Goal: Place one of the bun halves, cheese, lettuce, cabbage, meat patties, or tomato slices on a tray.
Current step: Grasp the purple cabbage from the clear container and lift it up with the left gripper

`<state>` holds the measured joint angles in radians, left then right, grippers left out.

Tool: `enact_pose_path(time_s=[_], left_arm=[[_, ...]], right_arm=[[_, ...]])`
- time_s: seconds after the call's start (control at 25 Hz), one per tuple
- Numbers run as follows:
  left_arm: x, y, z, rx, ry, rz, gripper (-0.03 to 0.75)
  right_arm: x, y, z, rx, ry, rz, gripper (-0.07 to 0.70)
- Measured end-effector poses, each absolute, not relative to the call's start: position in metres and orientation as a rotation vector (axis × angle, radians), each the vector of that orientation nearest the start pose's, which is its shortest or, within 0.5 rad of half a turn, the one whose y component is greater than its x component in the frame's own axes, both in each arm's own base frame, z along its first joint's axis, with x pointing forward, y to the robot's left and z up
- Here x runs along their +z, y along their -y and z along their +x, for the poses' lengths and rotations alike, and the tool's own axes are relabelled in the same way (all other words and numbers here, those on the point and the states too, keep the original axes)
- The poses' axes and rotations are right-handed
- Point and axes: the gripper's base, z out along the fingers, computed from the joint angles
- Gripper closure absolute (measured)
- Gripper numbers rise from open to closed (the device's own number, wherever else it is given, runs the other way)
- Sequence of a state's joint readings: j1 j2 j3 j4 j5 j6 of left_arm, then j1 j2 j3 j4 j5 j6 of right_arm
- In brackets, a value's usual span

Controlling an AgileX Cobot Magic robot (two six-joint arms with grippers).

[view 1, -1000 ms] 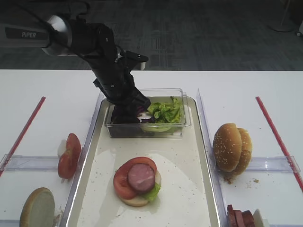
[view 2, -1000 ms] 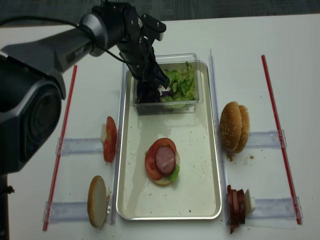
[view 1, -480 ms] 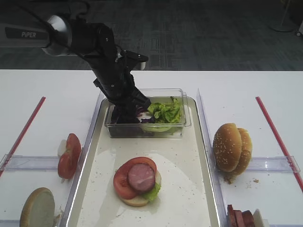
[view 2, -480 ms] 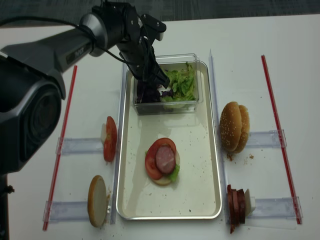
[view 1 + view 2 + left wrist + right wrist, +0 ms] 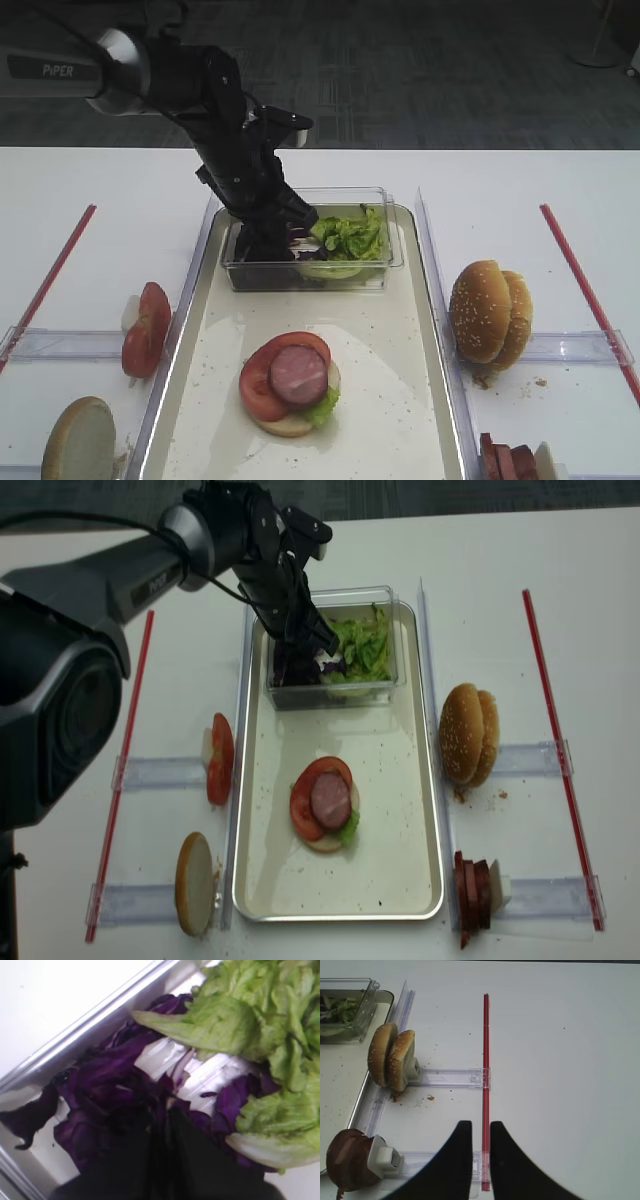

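Note:
My left gripper (image 5: 161,1110) reaches down into the clear box (image 5: 300,275) at the tray's far end, shut on dark purple cabbage (image 5: 100,1075) that bunches around its tips. Green lettuce (image 5: 235,1025) fills the right side of that box. The metal tray (image 5: 400,330) holds a stack of a bun half, lettuce, a tomato slice (image 5: 256,388) and a meat patty (image 5: 298,375). My right gripper (image 5: 481,1132) hangs over the bare table right of the tray, its jaws a narrow gap apart with nothing between them.
Two bun halves (image 5: 490,312) stand on edge in a clear holder right of the tray, with meat patties (image 5: 505,462) nearer me. Left of the tray are tomato slices (image 5: 147,330) and a bun half (image 5: 78,440). Red strips (image 5: 585,290) mark both sides.
The left arm stays down in the clear box and has shifted only slightly. Nothing else on the table has moved.

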<state>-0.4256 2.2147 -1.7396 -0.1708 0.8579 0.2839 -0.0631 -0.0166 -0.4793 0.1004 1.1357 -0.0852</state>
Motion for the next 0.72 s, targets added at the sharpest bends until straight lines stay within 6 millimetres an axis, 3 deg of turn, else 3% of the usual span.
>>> enact_pose_path(time_s=[0.36, 0.72], left_arm=[[0.193, 0.203, 0.417, -0.252, -2.721, 0.896, 0.693], [0.216, 0.202, 0.413, -0.257, -2.692, 0.895, 0.694]], right_arm=[[0.266, -0.009, -0.008, 0.034, -2.119, -0.032, 0.58], [0.266, -0.009, -0.008, 0.034, -2.119, -0.032, 0.594]])
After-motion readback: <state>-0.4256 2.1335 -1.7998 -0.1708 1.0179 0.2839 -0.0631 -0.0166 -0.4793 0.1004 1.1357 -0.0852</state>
